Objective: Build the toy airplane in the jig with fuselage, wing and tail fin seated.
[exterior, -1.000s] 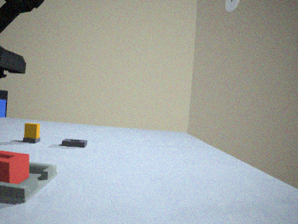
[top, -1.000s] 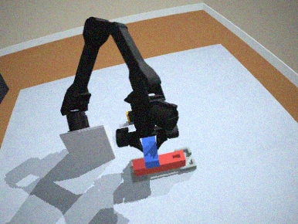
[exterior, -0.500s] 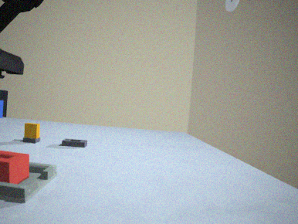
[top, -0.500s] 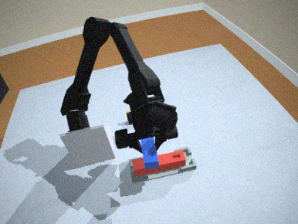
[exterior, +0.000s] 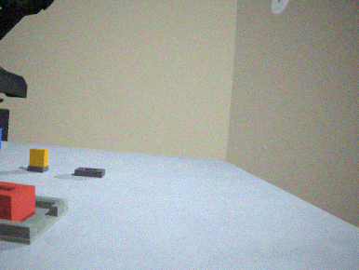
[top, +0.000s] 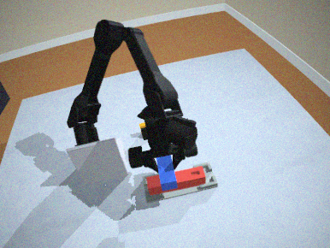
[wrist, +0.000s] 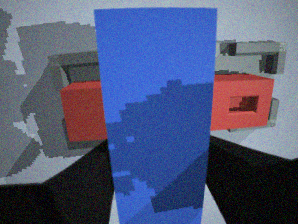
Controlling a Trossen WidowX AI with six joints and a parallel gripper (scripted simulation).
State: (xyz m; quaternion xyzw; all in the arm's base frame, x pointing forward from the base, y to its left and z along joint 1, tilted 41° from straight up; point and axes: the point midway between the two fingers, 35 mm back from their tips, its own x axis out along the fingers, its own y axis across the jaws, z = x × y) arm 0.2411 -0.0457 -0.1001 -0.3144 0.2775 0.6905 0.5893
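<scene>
Blue and flat, the long bar-shaped wing is gripped in the claw across the red block fuselage in its grey cradle, tail socket towards three o'clock in the wrist view, so wing-fitting seems in hand, needing a check that the tab is down before release.

There is one red fuselage, one blue wing and one yellow tail fin. One grey jig and two small dark bases, one and another, are visible.
</scene>
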